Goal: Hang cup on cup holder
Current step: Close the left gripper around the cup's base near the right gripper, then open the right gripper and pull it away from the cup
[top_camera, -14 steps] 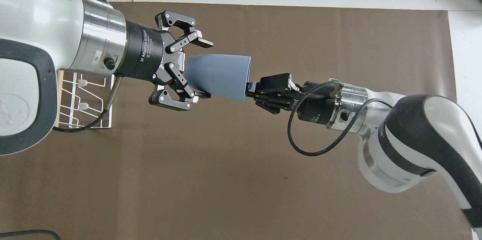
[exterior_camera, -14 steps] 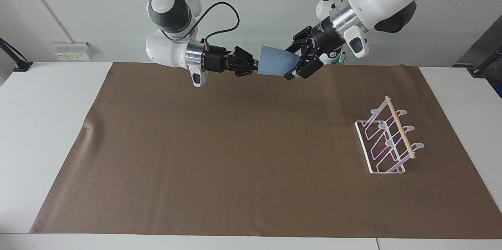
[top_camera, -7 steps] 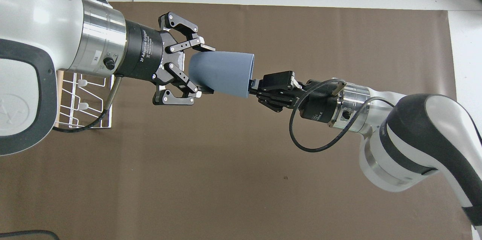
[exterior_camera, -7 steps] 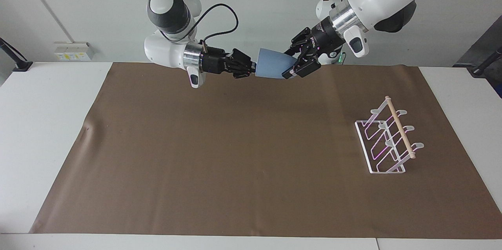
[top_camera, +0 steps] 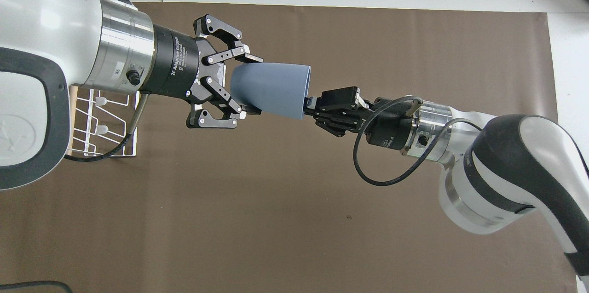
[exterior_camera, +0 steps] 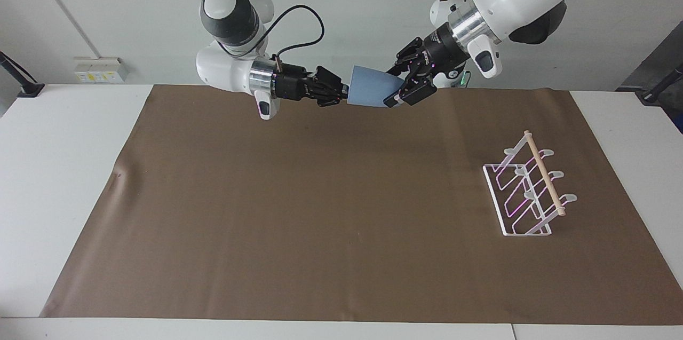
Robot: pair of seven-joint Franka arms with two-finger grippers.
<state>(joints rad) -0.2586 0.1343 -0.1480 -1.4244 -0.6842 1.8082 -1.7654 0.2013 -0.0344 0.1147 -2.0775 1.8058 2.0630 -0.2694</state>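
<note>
Cup (exterior_camera: 370, 94) (top_camera: 271, 89): light-blue tumbler, held on its side in the air above the brown mat (exterior_camera: 331, 212) (top_camera: 285, 219), over the mat's middle, well apart from the cup holder.

Left claw (exterior_camera: 404, 93) (top_camera: 248, 83): closed on the cup's narrow base end, one finger on each side of it.

Right claw (exterior_camera: 344, 94) (top_camera: 309, 108): closed on the cup's wide rim, fingertips pinching the wall at the mouth.

Cup holder (exterior_camera: 528, 190) (top_camera: 103, 125): white wire rack with a wooden dowel on top, standing on the mat toward the left arm's end of the desk (exterior_camera: 64, 169); no cup on it; partly hidden by the left arm in the overhead view.
</note>
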